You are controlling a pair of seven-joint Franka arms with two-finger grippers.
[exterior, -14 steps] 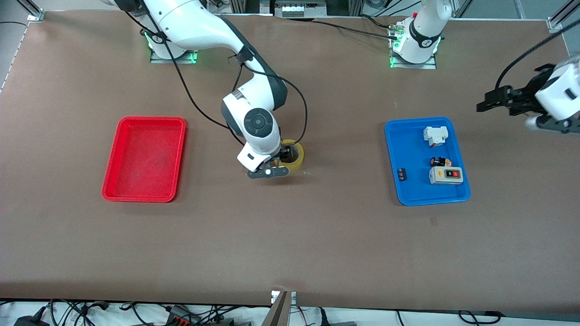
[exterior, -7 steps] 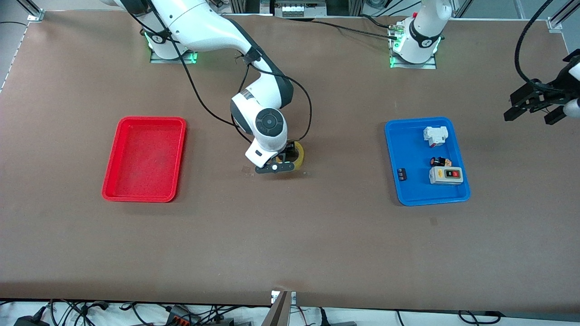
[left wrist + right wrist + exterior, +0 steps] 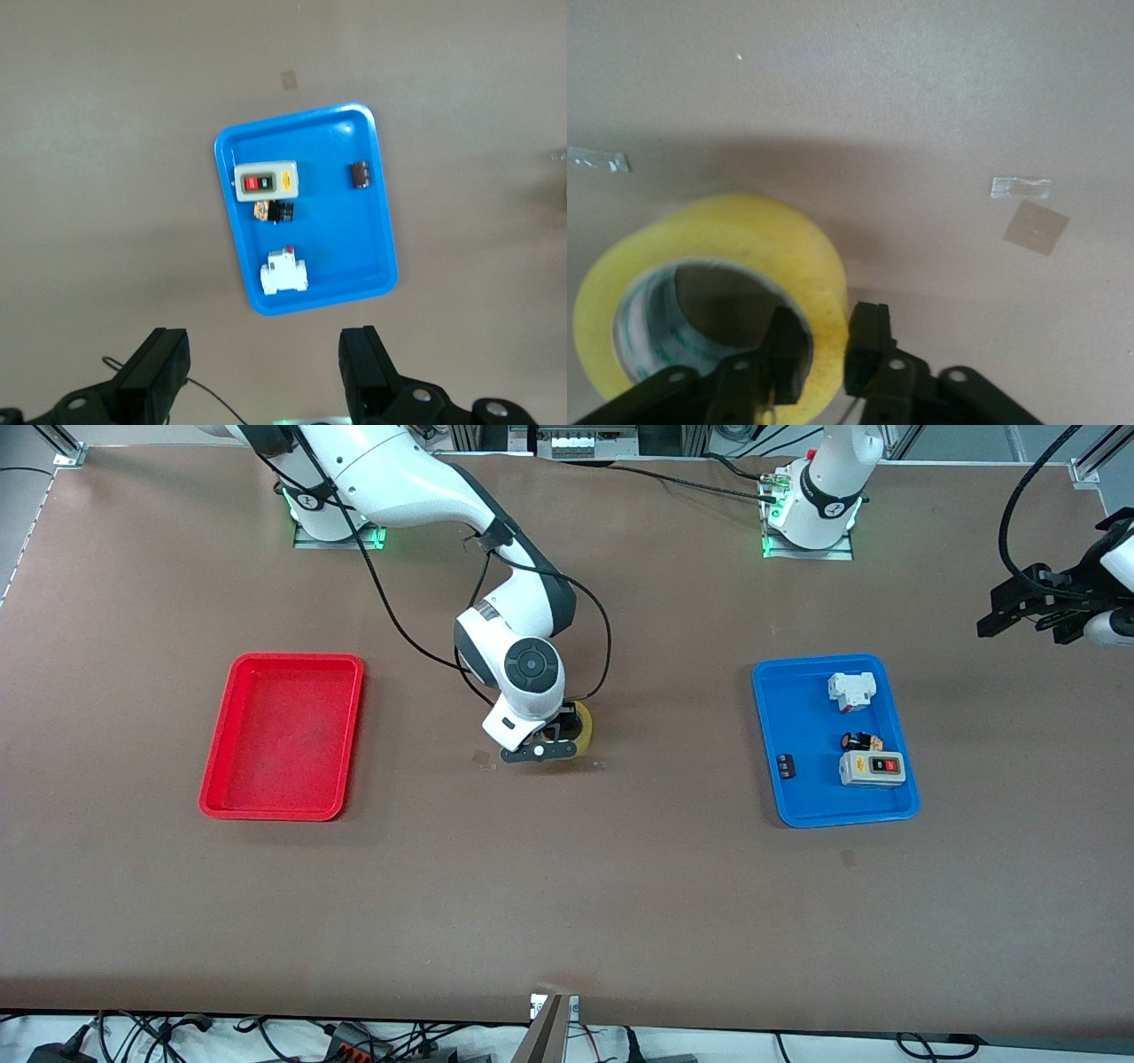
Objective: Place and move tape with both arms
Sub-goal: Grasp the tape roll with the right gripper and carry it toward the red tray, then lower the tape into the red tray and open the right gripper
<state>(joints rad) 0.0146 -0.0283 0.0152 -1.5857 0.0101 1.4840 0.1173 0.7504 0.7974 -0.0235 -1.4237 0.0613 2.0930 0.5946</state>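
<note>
Tape [image 3: 709,283] wall pinched between right gripper [image 3: 828,341] fingers — one inside

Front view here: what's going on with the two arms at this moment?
The right gripper is shut on the wall of the tape, one finger in its hole and one outside, on the table between the empty red tray and the blue tray. The left gripper waits open in the air at the left arm's end of the table, with the blue tray below it in the left wrist view. That tray holds a switch box and small parts.
</note>
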